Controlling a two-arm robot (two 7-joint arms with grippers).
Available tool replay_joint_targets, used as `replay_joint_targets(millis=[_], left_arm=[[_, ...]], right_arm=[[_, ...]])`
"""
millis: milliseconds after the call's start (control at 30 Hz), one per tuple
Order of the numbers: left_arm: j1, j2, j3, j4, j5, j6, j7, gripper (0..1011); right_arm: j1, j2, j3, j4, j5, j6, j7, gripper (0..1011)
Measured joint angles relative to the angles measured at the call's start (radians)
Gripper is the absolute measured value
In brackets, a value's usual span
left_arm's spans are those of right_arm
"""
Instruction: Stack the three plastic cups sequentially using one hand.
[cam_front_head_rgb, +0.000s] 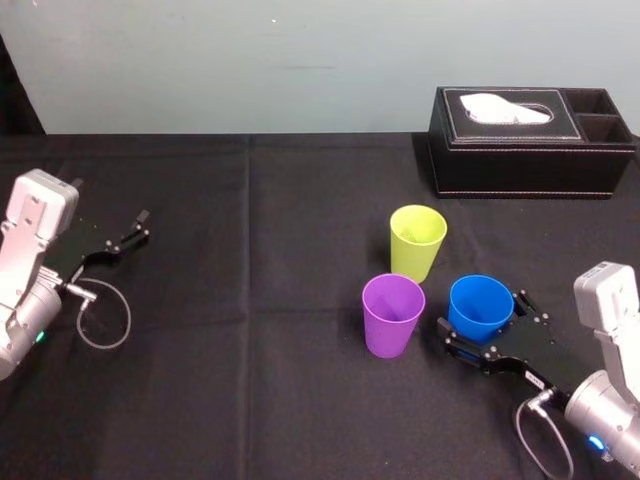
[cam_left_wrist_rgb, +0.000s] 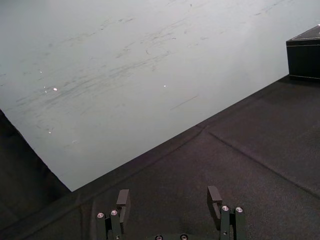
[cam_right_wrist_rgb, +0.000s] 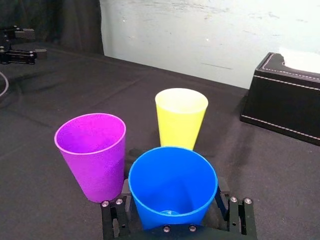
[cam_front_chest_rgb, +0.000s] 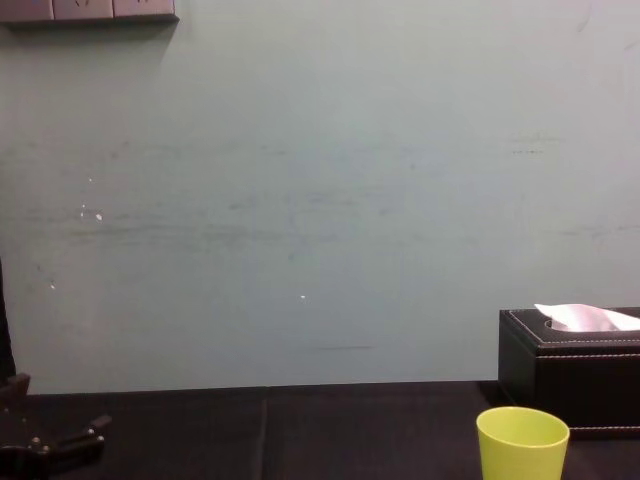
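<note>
Three plastic cups stand upright and close together on the black tablecloth, right of centre. The yellow-green cup (cam_front_head_rgb: 417, 242) (cam_right_wrist_rgb: 181, 117) (cam_front_chest_rgb: 522, 445) is farthest back. The purple cup (cam_front_head_rgb: 392, 315) (cam_right_wrist_rgb: 95, 150) stands nearer, to the left. The blue cup (cam_front_head_rgb: 480, 305) (cam_right_wrist_rgb: 172, 192) stands to the right. My right gripper (cam_front_head_rgb: 483, 312) (cam_right_wrist_rgb: 172, 200) is open, with one finger on each side of the blue cup's lower body. The cup rests on the table. My left gripper (cam_front_head_rgb: 135, 228) (cam_left_wrist_rgb: 167, 197) is parked at the far left, open and holding nothing.
A black tissue box (cam_front_head_rgb: 530, 140) (cam_right_wrist_rgb: 287, 100) (cam_front_chest_rgb: 570, 365) with a white tissue stands at the back right, behind the cups. A cable loop (cam_front_head_rgb: 105, 320) lies beside the left arm. A pale wall runs along the table's far edge.
</note>
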Motion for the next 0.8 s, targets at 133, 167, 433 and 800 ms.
replay_joint_targets(millis=[133,167,433,800], left_arm=[[0.0,0.0,0.0,0.0,0.0,0.0,0.0,1012],[0.0,0.0,0.0,0.0,0.0,0.0,0.0,1011],[0.0,0.0,0.0,0.0,0.0,0.0,0.0,1011],[0.0,0.0,0.0,0.0,0.0,0.0,0.0,1012]], right_arm=[[0.003,-0.004,0.002,0.005,-0.003,0.002,0.002,1003],[0.002,-0.004,0.002,0.005,-0.003,0.002,0.002,1003],[0.0,-0.001,0.001,0.002,-0.002,0.001,0.001,930],[-0.001,0.001,0.001,-0.001,0.0,0.0,0.001,733]])
